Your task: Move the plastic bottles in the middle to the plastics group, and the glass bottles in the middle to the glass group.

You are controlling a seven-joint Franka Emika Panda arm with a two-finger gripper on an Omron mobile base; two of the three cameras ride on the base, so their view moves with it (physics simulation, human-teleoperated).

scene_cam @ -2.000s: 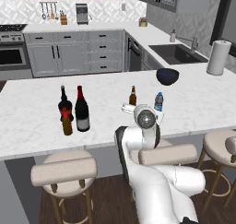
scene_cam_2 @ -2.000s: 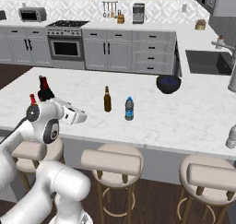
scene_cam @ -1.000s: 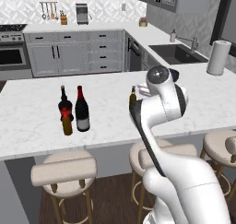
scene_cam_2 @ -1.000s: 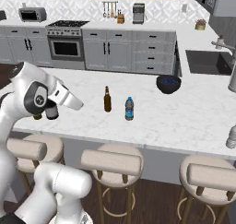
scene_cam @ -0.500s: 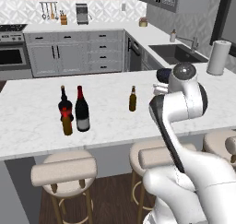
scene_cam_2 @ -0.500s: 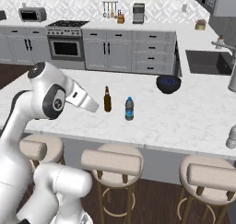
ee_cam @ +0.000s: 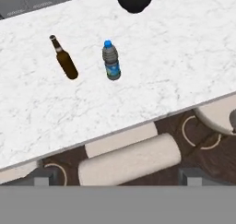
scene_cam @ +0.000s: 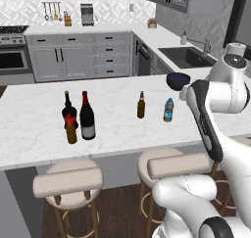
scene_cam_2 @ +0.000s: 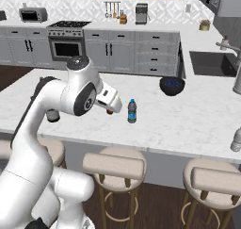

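In the right base view the arm hides most of the beer bottle (scene_cam_2: 109, 111). We see the bluish plastic bottle (ee_cam: 111, 61), blue-capped, upright mid-counter (ee_cam: 184, 57) beside the olive-brown beer bottle; wine bottle (scene_cam: 87, 117) stands left. Jaws wide, holding nothing.

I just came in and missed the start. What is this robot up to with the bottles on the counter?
It is sorting bottles on the marble island, and nothing is in its grip yet. The gripper is open and empty, raised above the counter, with the hand camera looking down on the small water bottle and the slim brown beer bottle standing apart in the middle. The tall wine bottle stands further along, close to the red-labelled dark bottle and the stubby amber bottle.
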